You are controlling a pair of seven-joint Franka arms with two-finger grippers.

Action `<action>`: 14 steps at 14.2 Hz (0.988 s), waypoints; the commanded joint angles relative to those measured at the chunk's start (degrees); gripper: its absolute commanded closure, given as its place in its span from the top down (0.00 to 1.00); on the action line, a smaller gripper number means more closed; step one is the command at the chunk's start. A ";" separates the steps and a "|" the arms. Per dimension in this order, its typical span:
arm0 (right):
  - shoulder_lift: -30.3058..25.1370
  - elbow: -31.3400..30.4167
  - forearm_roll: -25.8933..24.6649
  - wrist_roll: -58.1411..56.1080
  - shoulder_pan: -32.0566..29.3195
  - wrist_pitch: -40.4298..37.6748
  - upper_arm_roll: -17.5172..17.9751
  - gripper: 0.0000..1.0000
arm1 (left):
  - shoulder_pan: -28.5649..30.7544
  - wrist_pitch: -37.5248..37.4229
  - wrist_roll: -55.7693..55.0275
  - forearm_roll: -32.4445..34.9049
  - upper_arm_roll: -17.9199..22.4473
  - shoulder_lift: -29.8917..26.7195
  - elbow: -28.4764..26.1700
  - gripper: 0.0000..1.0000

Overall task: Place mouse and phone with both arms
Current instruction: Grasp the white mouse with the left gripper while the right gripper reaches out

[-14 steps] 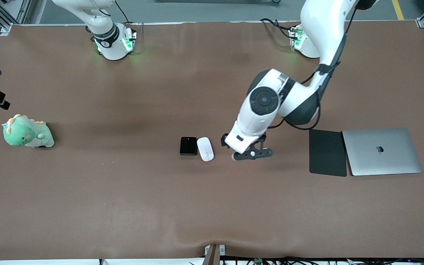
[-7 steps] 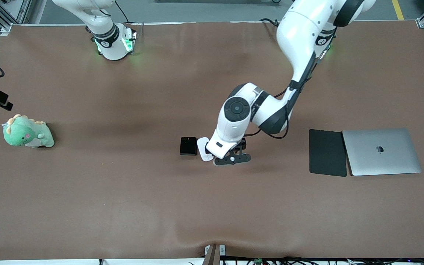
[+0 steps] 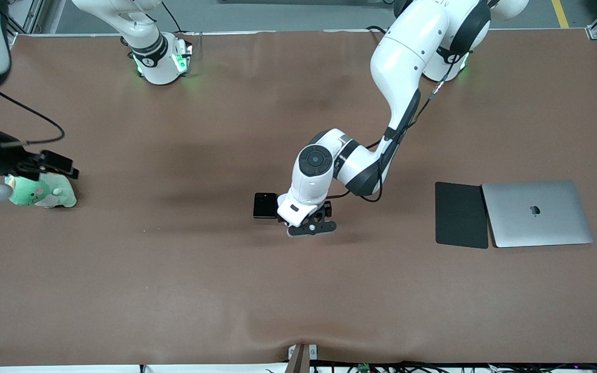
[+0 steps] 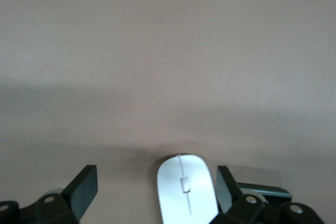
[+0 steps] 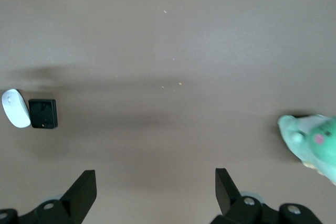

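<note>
**Left gripper over mouse, right gripper by plush**

Right gripper (image 3: pixel 44 166) sits at the right arm's end of the table, high up, the green plush (image 3: pixel 39 191) off to one side. Fingers spread wide in the right wrist view (image 5: pixel 84 190), nothing between them. That view shows plush (image 5: pixel 312 145) at one edge, phone (image 5: pixel 43 114) and mouse (image 5: pixel 16 108) well apart from it, side by side, touching or nearly so.

Phone (image 3: pixel 265 205) lies flat mid-table on the brown mat (image 3: pixel 174 285). Mouse is just beside it toward the left arm's end, hidden in the front view under the left wrist.

Left gripper (image 3: pixel 306 220) is over the mouse. Left wrist view: mouse (image 4: pixel 185 187) lies on the mat between wide-open fingers (image 4: pixel 84 187), closer to one finger; cannot tell if it touches. No grasp.

Black pad (image 3: pixel 462 215) lies flat toward the left arm's end, well apart from the mouse. Closed silver laptop (image 3: pixel 537 213) sits just beside the pad, edges nearly touching.
</note>
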 commanded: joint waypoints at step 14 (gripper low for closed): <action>4.51 -3.37 0.83 6.28 9.34 8.86 -0.29 1.00 | -1.37 -0.27 -3.44 -5.42 -1.98 6.05 4.76 1.00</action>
